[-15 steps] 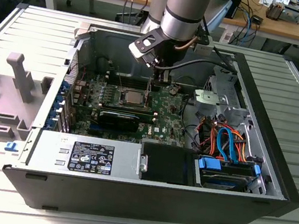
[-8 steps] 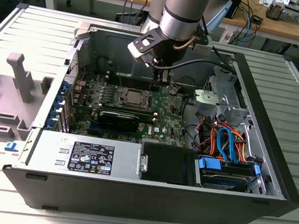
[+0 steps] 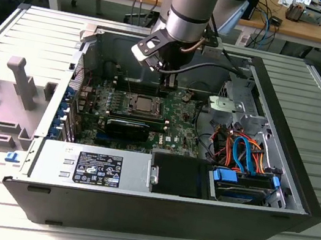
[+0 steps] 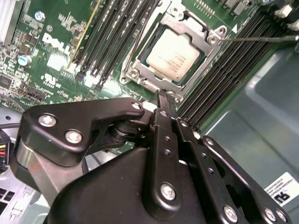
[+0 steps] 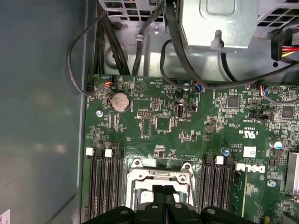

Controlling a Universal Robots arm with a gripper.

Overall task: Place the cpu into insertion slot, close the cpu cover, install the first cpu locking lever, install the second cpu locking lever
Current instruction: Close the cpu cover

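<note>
One small square silver-grey cpu (image 4: pixel 173 55) lies in the one silver-rimmed insertion slot (image 4: pixel 136 75) on the green circuit board (image 5: pixel 187 126). One thin silver cpu cover (image 4: pixel 187 24) lies flat around it. The black gripper (image 4: pixel 164 98) hangs just beside the slot, its two fingers (image 5: pixel 159 193) pressed together on nothing.

White logo lettering (image 4: pixel 58 43) on circuit board (image 4: pixel 28 88); black sticker (image 3: pixel 99 169) on power supply (image 3: pixel 53 163), small print unreadable.
</note>
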